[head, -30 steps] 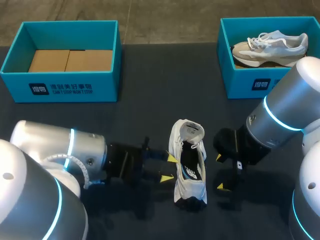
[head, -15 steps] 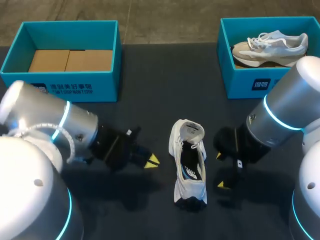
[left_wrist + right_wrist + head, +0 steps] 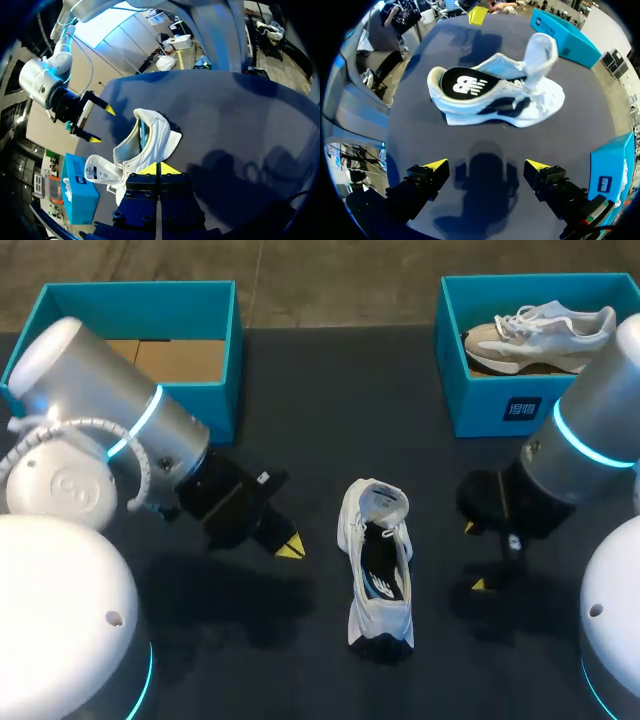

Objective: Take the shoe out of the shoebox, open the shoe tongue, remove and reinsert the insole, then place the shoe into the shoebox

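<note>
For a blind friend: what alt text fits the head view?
A white sneaker with a black insole lies on a dark table, tongue lifted, between two robot grippers that do not touch it: the left gripper shut, the right gripper open. Behind stand a left teal box holding brown cardboard and a right teal box holding a beige sneaker.

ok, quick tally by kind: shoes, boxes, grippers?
Shoes: 2 (white shoe on the table, beige shoe in the right box)
Boxes: 2 (left box, right box)
Grippers: 2 (left gripper, right gripper)
Total: 6
</note>
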